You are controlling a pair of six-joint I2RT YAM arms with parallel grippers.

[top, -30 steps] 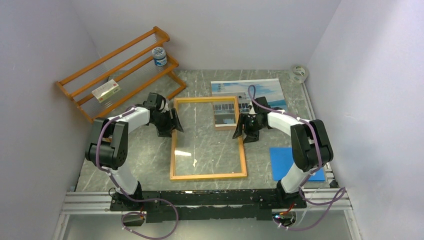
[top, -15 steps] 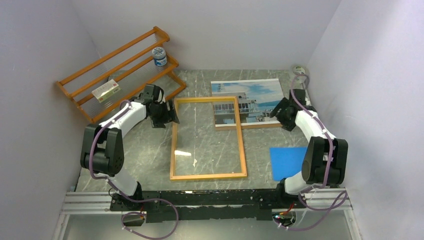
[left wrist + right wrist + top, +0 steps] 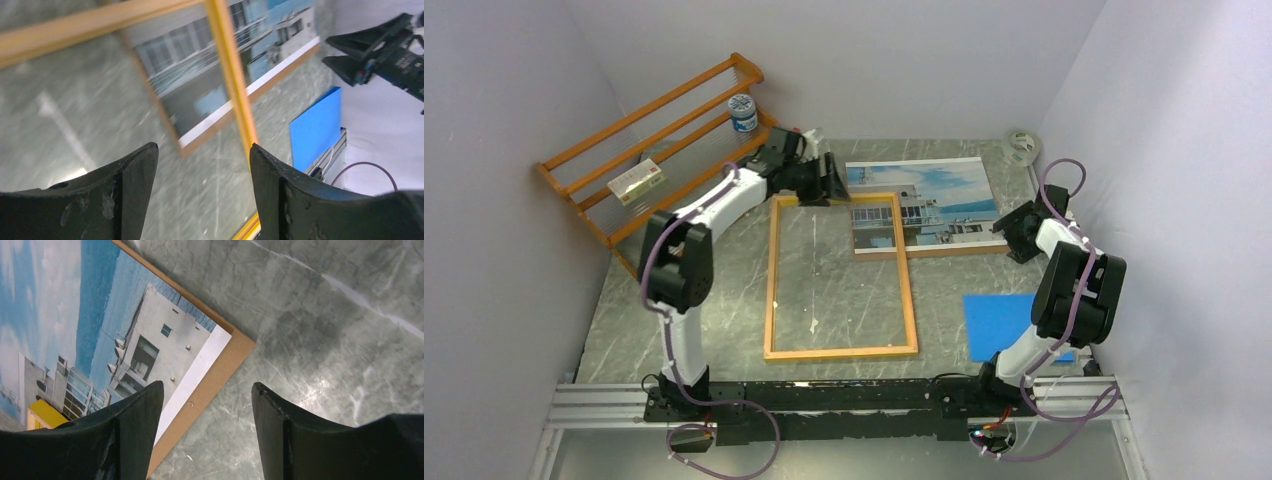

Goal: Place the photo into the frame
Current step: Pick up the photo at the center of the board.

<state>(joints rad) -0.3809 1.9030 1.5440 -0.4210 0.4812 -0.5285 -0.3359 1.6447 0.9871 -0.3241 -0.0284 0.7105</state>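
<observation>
1. Your left gripper (image 3: 829, 180) hangs at the far end of the large, thin rectangular picture frame with the yellow front (image 3: 770, 290). Its black fingers (image 3: 125, 195) stand spread wide, with nothing between them.
2. Your right gripper (image 3: 1011, 234) sits at the near right corner of the photo (image 3: 924, 190), a large rectangular paper print of a white multi-storey building against blue sky and sea. Its jaws are spread too and hold nothing, and the right wrist view looks down between them onto that corner. You cannot tell whether they touch the table.
3. The photo lies picture side up on a brown rectangular backing board (image 3: 944, 249), at the far middle of the grey marbled table (image 3: 734, 330). It is not in the frame. Its near left part lies under the frame's far right corner and shows through the clear pane, crossed by the yellow rail.
4. The frame lies flat between your two arms, its long sides running from near to far.
5. A smaller blue sheet (image 3: 999, 320) lies near the right arm's base, apart from the frame.
6. An orange wooden slatted rack (image 3: 649, 110) stands at the far left, carrying a small blue-labelled jar (image 3: 742, 112) and a small flat box (image 3: 636, 182). A roll of tape (image 3: 1022, 147) sits in the far right corner.
</observation>
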